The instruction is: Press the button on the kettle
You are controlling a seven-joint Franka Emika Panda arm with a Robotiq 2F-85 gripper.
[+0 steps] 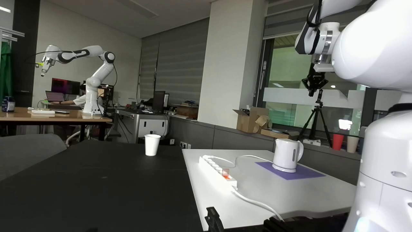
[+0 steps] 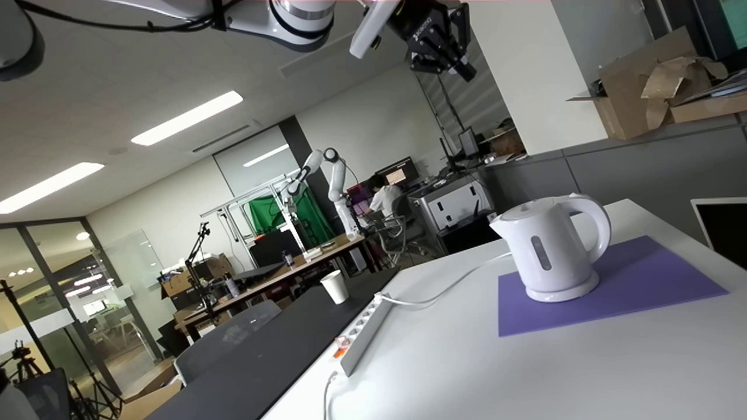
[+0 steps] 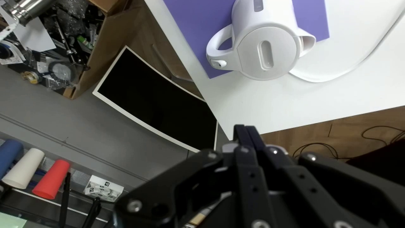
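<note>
The white kettle (image 1: 285, 155) stands upright on a purple mat (image 1: 302, 173) on the white table. It also shows in an exterior view (image 2: 551, 248) and, from above, in the wrist view (image 3: 269, 47), with its lid facing the camera. A small button (image 3: 219, 64) shows at the top of its looped handle in the wrist view. My black gripper (image 3: 248, 128) is shut and empty, its fingertips together. It hangs high above the table in both exterior views (image 1: 311, 92) (image 2: 465, 71), apart from the kettle.
A white power strip (image 1: 219, 172) with a cord lies on the white table (image 2: 583, 356). A white paper cup (image 1: 152, 145) stands on the black table (image 1: 106, 187). A monitor (image 3: 155, 98) is beside the table edge. A cardboard box (image 2: 648, 87) sits on the ledge.
</note>
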